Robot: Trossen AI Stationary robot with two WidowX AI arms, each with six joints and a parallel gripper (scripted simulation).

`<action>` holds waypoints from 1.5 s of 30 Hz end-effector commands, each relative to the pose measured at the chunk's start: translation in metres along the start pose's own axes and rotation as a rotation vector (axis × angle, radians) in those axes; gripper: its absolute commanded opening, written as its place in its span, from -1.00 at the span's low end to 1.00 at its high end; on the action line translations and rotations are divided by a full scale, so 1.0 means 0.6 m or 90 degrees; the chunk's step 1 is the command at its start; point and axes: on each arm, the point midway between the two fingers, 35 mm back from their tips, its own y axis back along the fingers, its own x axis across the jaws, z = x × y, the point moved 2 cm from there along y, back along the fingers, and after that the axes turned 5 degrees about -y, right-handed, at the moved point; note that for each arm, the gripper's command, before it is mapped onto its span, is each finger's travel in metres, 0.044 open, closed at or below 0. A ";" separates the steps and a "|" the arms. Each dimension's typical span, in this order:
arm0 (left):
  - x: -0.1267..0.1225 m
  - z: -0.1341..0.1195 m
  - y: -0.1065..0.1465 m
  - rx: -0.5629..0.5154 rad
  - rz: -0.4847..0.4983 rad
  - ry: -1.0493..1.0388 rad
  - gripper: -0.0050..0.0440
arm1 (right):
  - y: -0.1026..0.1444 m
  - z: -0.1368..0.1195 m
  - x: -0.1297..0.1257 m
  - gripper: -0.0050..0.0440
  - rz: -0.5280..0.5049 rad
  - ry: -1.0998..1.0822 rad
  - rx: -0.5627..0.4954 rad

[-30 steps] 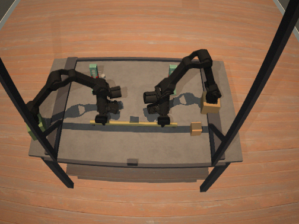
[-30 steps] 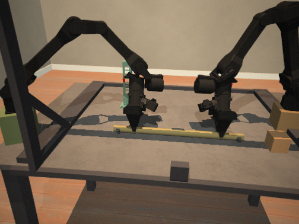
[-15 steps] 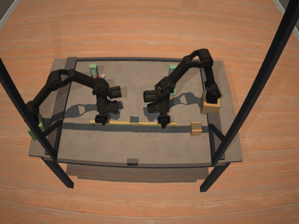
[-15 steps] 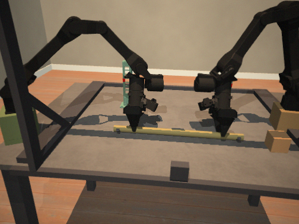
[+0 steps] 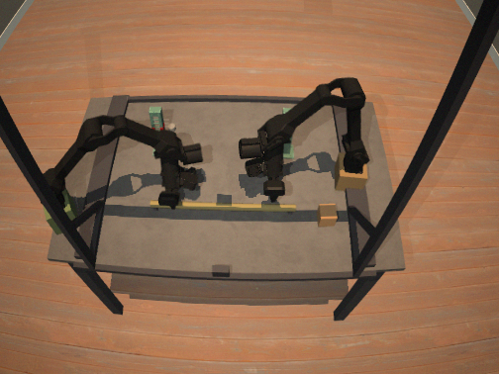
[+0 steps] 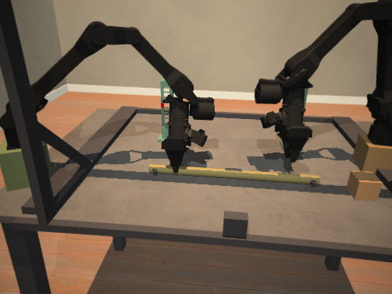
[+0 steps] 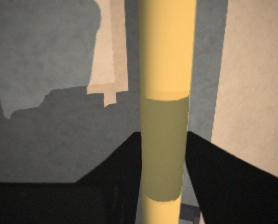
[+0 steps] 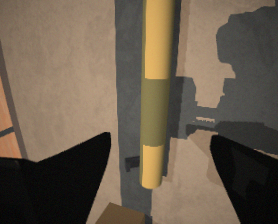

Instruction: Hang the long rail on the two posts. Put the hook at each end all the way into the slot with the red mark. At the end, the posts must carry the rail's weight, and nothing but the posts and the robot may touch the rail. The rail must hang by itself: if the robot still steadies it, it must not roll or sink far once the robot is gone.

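The long yellow rail (image 5: 223,206) (image 6: 241,173) (image 7: 167,50) (image 8: 159,40) lies level and low over the table, with a small dark hook near each end, one at left (image 6: 155,170) and one at right (image 6: 313,181). Whether it touches the table is unclear. My left gripper (image 6: 176,170) (image 7: 162,138) is shut on the rail near its left end. My right gripper (image 6: 292,164) (image 8: 160,140) is open, above the rail's right part, not gripping it. The left green post (image 5: 155,116) (image 6: 164,116) shows a red mark (image 6: 162,105). The right post (image 5: 288,150) (image 6: 306,96) is mostly hidden behind the right arm.
A tan block (image 5: 327,215) (image 6: 364,186) (image 8: 120,215) stands just beyond the rail's right end. A dark block (image 5: 221,271) (image 6: 235,225) is at the table's front edge. Dark frame bars run along both sides. A small pale object (image 5: 171,127) lies beside the left post.
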 end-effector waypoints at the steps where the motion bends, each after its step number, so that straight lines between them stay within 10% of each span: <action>1: -0.002 0.008 0.016 -0.017 0.003 -0.005 -1.00 | 0.003 0.009 0.015 0.31 -0.031 0.005 0.000; 15: -0.002 0.008 0.016 -0.017 0.003 -0.005 -1.00 | -0.053 0.001 0.087 0.12 -0.355 -0.010 -0.054; 45: -0.002 0.008 0.016 -0.017 0.003 -0.005 -1.00 | -0.103 -0.003 0.052 0.12 -0.379 -0.011 -0.051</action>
